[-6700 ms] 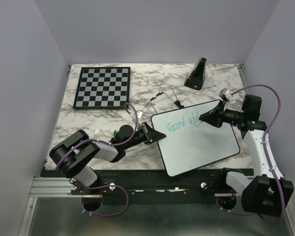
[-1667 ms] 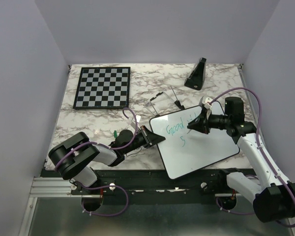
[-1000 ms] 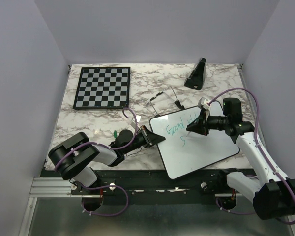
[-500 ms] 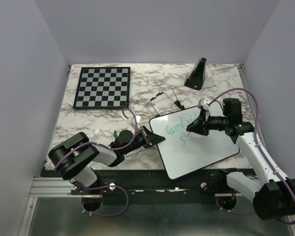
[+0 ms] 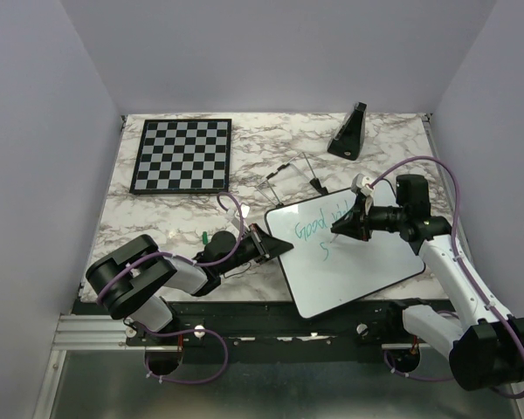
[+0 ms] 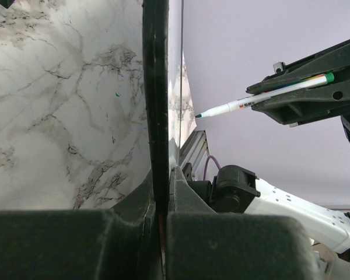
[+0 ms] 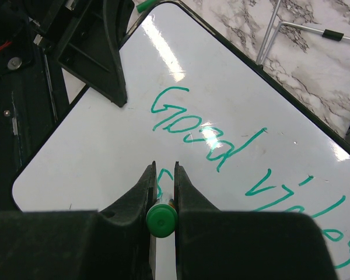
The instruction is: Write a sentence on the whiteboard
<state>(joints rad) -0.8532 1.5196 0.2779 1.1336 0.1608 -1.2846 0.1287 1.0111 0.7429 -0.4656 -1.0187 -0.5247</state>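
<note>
The whiteboard (image 5: pixel 367 262) lies tilted on the marble table at centre right. The sentence (image 5: pixel 319 229) reads "Good vibes" in teal with an "S" below it; the right wrist view (image 7: pixel 210 134) shows it too. My left gripper (image 5: pixel 266 244) is shut on the whiteboard's left edge, seen edge-on in the left wrist view (image 6: pixel 157 87) between the jaws (image 6: pixel 161 192). My right gripper (image 5: pixel 349 225) is shut on a green-capped white marker (image 7: pixel 162 220). The marker's tip is by the "S", and I cannot tell if it touches. The marker also shows in the left wrist view (image 6: pixel 262 99).
A black-and-white chessboard (image 5: pixel 182 155) lies at the back left. A black wedge-shaped stand (image 5: pixel 349 131) is at the back right. Thin metal rods (image 5: pixel 293 175) lie just behind the whiteboard. A small green cap (image 5: pixel 206 236) lies by the left arm.
The right gripper has moved left from the end of the first line to the start of a second line, and an "S" has appeared. Over the last second almost nothing moved.
</note>
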